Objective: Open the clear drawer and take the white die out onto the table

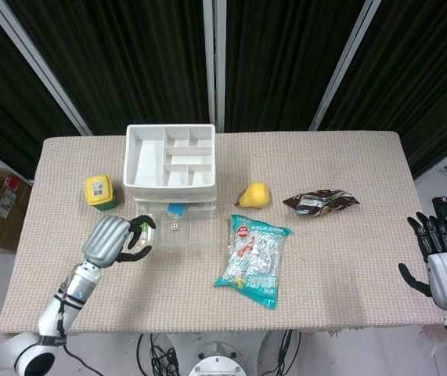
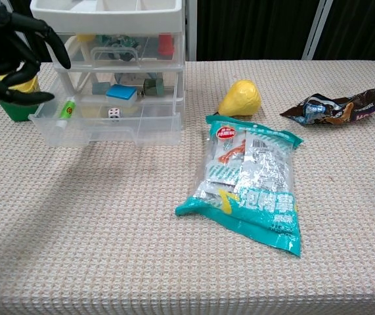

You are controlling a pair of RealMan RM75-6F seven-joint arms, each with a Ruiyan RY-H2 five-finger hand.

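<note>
The clear bottom drawer [image 1: 200, 237] of the white drawer unit [image 1: 168, 155] stands pulled out toward me. In it lies the white die [image 1: 175, 226], next to a green marker [image 1: 144, 222] and a blue block [image 1: 176, 208]. The chest view shows the die [image 2: 113, 113] behind the drawer's front wall [image 2: 108, 129]. My left hand [image 1: 115, 239] hovers just left of the drawer with its fingers curved and apart, holding nothing; in the chest view it [image 2: 8, 47] is raised at the top left. My right hand [image 1: 445, 269] hangs open off the table's right edge.
A yellow-lidded green pot [image 1: 100, 191] stands left of the unit. A yellow pear [image 1: 254, 194], a teal snack bag [image 1: 254, 258] and a brown wrapper [image 1: 320, 201] lie to the right of the drawer. Bare tabletop [image 1: 168, 294] stretches in front of the drawer.
</note>
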